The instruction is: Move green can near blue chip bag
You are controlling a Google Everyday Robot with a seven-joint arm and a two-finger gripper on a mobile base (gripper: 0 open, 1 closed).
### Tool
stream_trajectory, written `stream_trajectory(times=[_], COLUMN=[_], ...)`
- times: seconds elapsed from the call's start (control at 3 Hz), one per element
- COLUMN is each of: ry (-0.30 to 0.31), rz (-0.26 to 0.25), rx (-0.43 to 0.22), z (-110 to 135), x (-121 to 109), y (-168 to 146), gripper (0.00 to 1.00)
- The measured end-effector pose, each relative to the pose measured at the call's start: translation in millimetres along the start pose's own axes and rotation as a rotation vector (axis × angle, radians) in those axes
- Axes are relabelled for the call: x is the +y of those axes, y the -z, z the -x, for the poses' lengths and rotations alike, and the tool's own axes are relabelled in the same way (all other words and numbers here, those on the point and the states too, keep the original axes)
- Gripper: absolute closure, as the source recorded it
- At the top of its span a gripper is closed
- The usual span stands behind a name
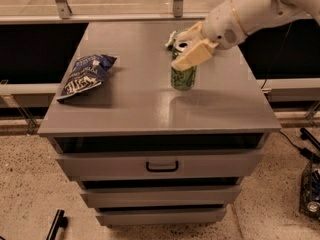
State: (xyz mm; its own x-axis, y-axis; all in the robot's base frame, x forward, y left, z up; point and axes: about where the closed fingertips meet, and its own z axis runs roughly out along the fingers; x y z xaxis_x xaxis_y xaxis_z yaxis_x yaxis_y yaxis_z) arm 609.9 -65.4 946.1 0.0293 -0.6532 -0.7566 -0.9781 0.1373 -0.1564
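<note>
The green can is held upright a little above the middle of the grey cabinet top, its silver top showing. My gripper reaches in from the upper right and is shut on the can's upper part, one beige finger lying across its front. The blue chip bag lies wrinkled on the left side of the top, well to the left of the can.
A light green chip bag lies at the back behind my gripper, mostly hidden. The cabinet has drawers with a dark handle below. A metal railing runs behind. Cables and a basket sit on the floor at right.
</note>
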Motion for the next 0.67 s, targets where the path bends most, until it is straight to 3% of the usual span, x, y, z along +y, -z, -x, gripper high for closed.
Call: stream_trajectory(times=[0.67], ry=[0.065], rz=[0.111], rx=[-0.073], z=[45.7], x=[-33.9], y=[-75.3], gripper=[1.0])
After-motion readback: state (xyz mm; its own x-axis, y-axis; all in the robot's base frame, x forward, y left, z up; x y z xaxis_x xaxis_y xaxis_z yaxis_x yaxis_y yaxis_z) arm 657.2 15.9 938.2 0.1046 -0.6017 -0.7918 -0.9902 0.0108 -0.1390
